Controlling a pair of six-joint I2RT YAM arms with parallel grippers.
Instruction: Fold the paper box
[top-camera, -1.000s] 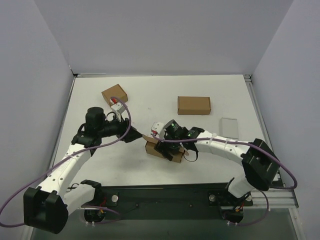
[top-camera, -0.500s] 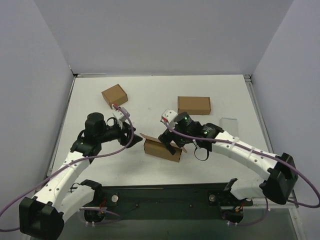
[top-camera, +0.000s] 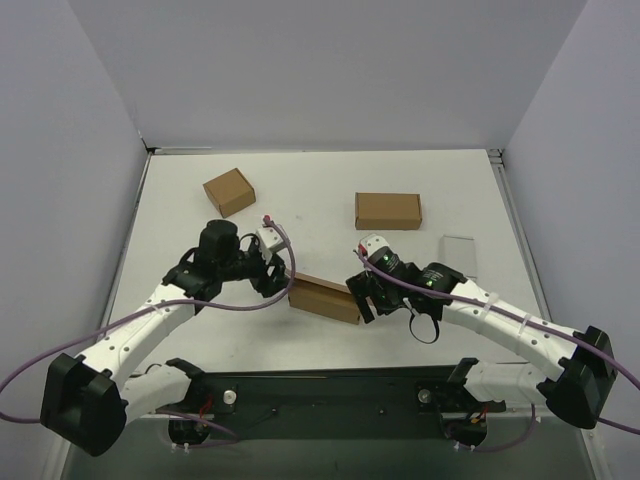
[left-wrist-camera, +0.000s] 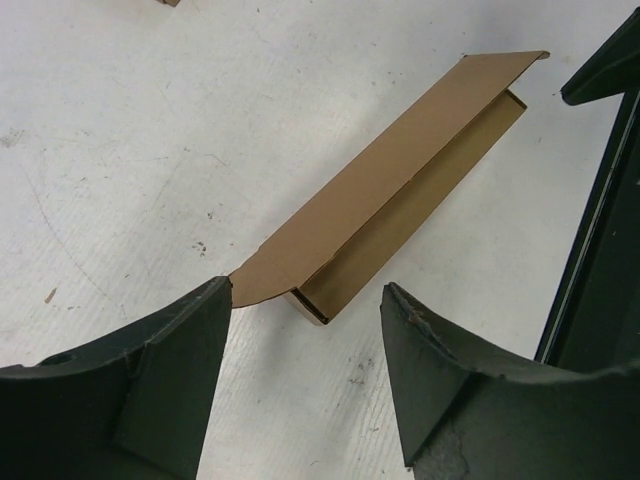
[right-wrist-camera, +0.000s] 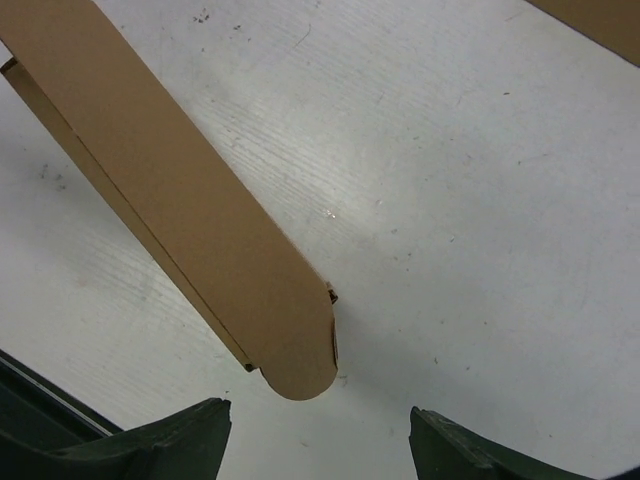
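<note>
The paper box (top-camera: 325, 297) is a long brown carton lying on the white table between my two grippers. In the left wrist view the paper box (left-wrist-camera: 400, 190) has its lid panel lying over the tray, with a rounded flap sticking out at the near end. My left gripper (top-camera: 283, 283) is open at the box's left end, and the box corner sits just ahead of its gap (left-wrist-camera: 307, 292), held by neither finger. My right gripper (top-camera: 362, 298) is open at the right end. The rounded end of the paper box (right-wrist-camera: 170, 190) lies just ahead of its fingertips (right-wrist-camera: 318, 412), apart from them.
A squarish brown carton (top-camera: 229, 192) sits at the back left. A closed oblong brown box (top-camera: 388, 211) lies at the back middle, and its corner shows in the right wrist view (right-wrist-camera: 600, 20). A flat pale grey case (top-camera: 459, 253) lies to the right. The dark base rail (top-camera: 330, 385) runs along the near edge.
The right gripper has come off the box and pulled back to its right end. The left gripper has moved right to the left end. The end flaps still stick out.
</note>
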